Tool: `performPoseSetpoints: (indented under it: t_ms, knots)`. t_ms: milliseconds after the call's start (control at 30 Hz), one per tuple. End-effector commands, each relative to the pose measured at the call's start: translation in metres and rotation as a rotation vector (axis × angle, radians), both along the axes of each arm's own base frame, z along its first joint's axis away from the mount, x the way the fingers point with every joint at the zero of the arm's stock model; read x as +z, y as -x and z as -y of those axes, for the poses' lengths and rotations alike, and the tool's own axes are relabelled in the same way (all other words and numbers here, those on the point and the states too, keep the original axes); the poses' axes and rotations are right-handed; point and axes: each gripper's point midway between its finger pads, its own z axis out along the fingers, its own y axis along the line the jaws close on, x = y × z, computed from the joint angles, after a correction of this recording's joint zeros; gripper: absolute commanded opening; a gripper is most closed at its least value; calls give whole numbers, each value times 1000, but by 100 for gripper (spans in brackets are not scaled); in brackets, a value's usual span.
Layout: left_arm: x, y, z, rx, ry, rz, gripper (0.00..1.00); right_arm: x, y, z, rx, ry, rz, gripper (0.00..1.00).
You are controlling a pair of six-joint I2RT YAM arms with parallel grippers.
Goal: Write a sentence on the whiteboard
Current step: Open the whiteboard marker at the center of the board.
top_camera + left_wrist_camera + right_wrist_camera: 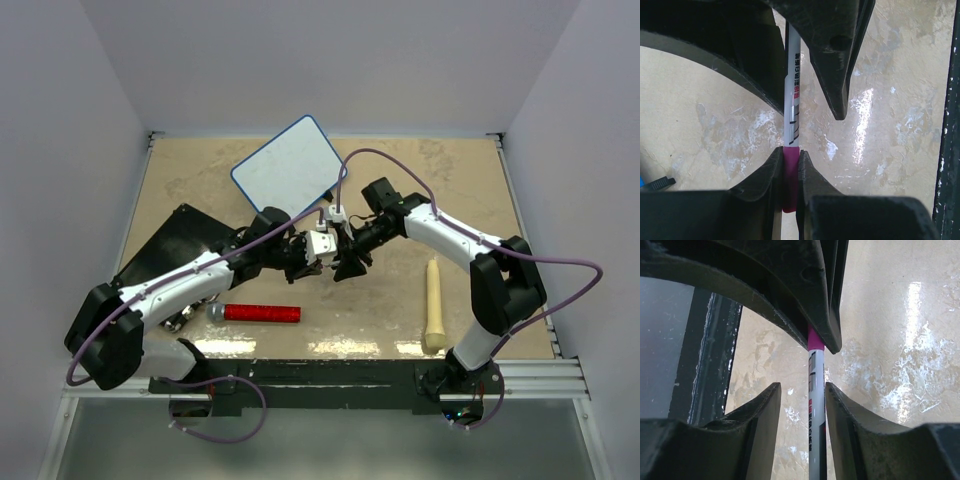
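**A:** Where is the whiteboard (290, 168)?

**B:** In the upper middle of the overhead view, lying on the mottled beige table (420, 190) and turned at an angle. It is a white rectangle with rounded corners and a thin blue rim. Its smooth face looks plain white from up there.

**A:** And the 2 grippers?

**B:** They meet tip to tip at the centre of the overhead view, just below the board's lower corner, with 1 marker (792, 100) between them. It is a slim round stick with a glossy white barrel, red and black print, and a pink end (789, 185).

**A:** Which one has hold of it?

**B:** The left gripper (790, 157) is clamped on the pink end, its 2 matt black fingers pressed against both sides. The right gripper (803, 390) straddles the white barrel with its jaws partly apart. The barrel lies against 1 finger and a gap shows on the other side.

**A:** Anything else on the table?

**B:** A flat black slab (165, 245) sits at middle left, partly under the left arm. A red cylinder (262, 313) with a grey end lies at lower centre. A cream rod (434, 300), thicker at its lower end, lies at lower right, well apart from the cylinder. The tabletop is glossy, with pale scuffed patches catching the light.
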Motion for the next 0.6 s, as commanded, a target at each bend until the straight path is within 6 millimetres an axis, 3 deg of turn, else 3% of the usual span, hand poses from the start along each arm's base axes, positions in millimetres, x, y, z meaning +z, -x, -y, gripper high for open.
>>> performPoseSetpoints:
  t_ms: [0,233,400,500,533,567]
  knots:
    - [24,-8,3,-5,50,84,0,17,-5,-2,16,-52,25,44]
    - [32,-5,5,-1,104,93,0,36,-12,11,-6,-135,15,49]
    - [39,-6,9,9,141,78,0,41,-11,9,-10,-163,16,51]
    - [45,-6,10,34,189,49,0,57,-9,9,-5,-233,-16,54]
    - [46,-6,10,43,201,38,0,65,-11,10,-7,-267,-20,62]
    - [46,-3,9,61,212,-2,0,71,-11,11,-21,-278,-34,63]
